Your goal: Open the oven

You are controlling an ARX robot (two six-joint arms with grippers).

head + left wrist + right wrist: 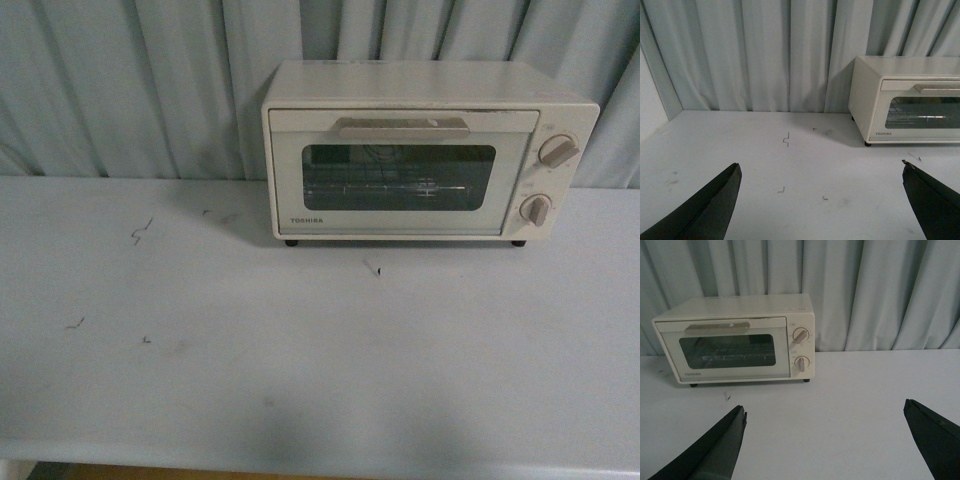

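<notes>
My left gripper (821, 165) is spread wide with nothing between its fingers, low over the table (150, 300) and well short of the work. Neither arm shows in the front view. The left half of that frame is bare tabletop with a few dark scuffs (138, 235), and a pleated curtain (120, 80) runs across the top.

The oven (420, 90) sits right of centre in the upper part of the frame, at the back of the table near the curtain. Its door (285, 180) is shut. The flat handle (403, 128) runs along the door's top edge, above the window (398, 176).

I judge the door hinges at the bottom. I would therefore grip the bar at its middle and pull out and down in an arc. I'd go gently, since a light box like this may slide forward.

The lettering (307, 221) at the door's lower left reads TOSHIBA. The marks around the two knobs (558, 151) at the right are too small to read.

My right gripper (825, 406) is also splayed wide and empty, facing the oven from well back.
</notes>
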